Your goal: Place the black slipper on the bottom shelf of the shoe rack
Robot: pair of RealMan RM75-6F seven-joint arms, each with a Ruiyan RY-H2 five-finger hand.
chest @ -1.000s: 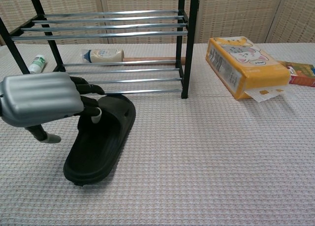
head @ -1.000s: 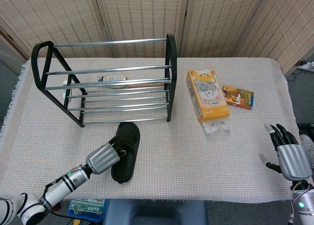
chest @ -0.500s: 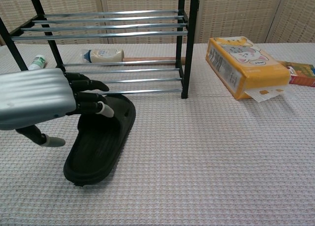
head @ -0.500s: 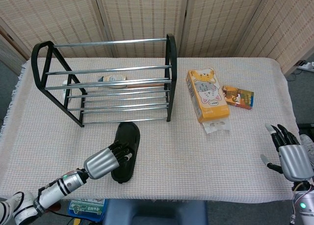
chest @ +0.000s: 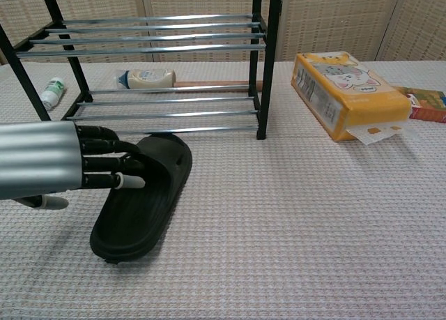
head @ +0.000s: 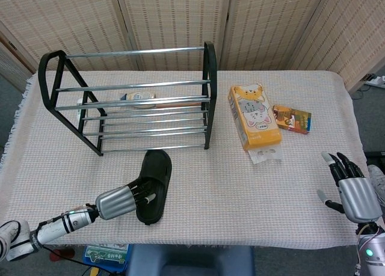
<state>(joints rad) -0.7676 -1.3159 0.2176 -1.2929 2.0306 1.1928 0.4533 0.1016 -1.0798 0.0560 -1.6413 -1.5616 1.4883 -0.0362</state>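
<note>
The black slipper lies flat on the table cloth just in front of the shoe rack, its toe end close to the bottom rails. My left hand hovers at the slipper's left side. Its fingers stretch out straight over the slipper's near half and grip nothing. My right hand hangs at the table's front right edge with fingers spread and empty; the chest view does not show it.
An orange tissue box and a small colourful box lie right of the rack. A cream bottle lies behind the rack, and a small white bottle stands at its left.
My left hand has drawn back toward the front left and flattened, its fingers going from curled on the slipper to straight. The slipper has stayed put. The right hand barely moved.
</note>
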